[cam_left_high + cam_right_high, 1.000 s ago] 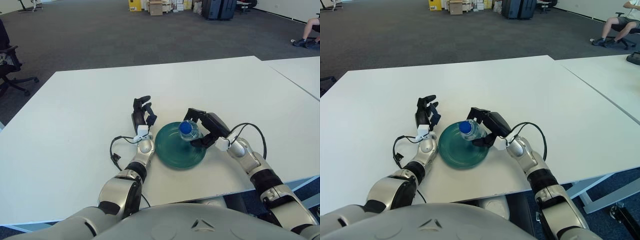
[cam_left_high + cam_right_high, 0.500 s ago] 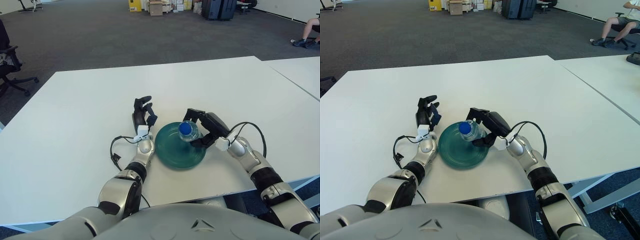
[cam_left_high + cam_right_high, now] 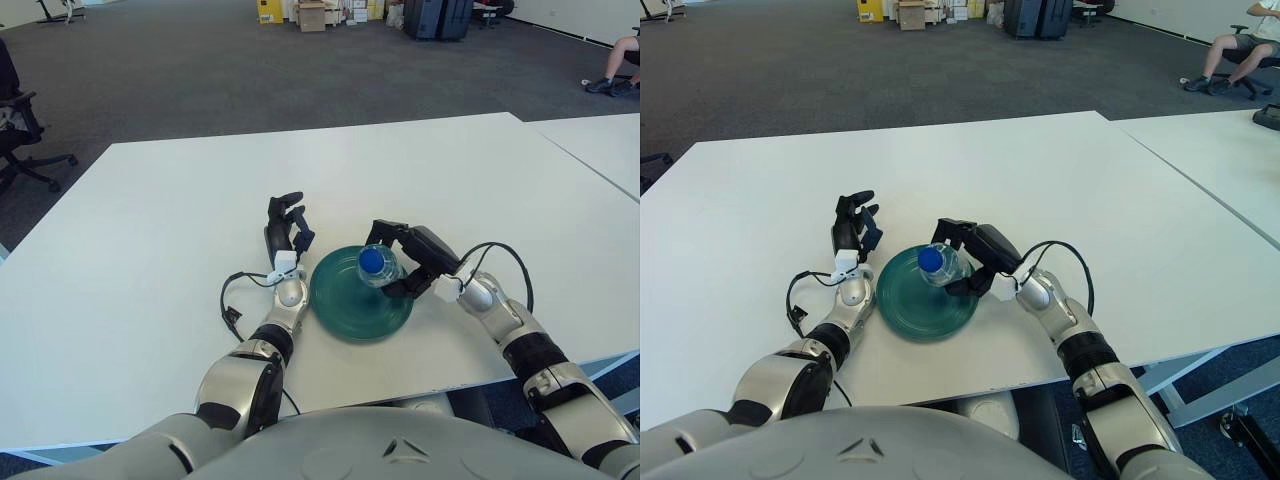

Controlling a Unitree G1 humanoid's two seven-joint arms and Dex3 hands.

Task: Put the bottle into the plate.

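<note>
Right hand [image 3: 405,258]: reached in from the right, its fingers curled around the bottle and clamped on it.
Bottle [image 3: 375,265]: clear with a blue cap [image 3: 370,260], tilted in the right hand's grasp, over the right part of the plate; whether its base touched the plate could not be told.
Plate [image 3: 345,300]: round, dark green, lying on the table just left of the right hand and right of the left hand.
Left hand [image 3: 283,228]: showed just beside the plate's left rim, fingers loosely bent and holding nothing.
Table [image 3: 150,230]: white, under both hands.
</note>
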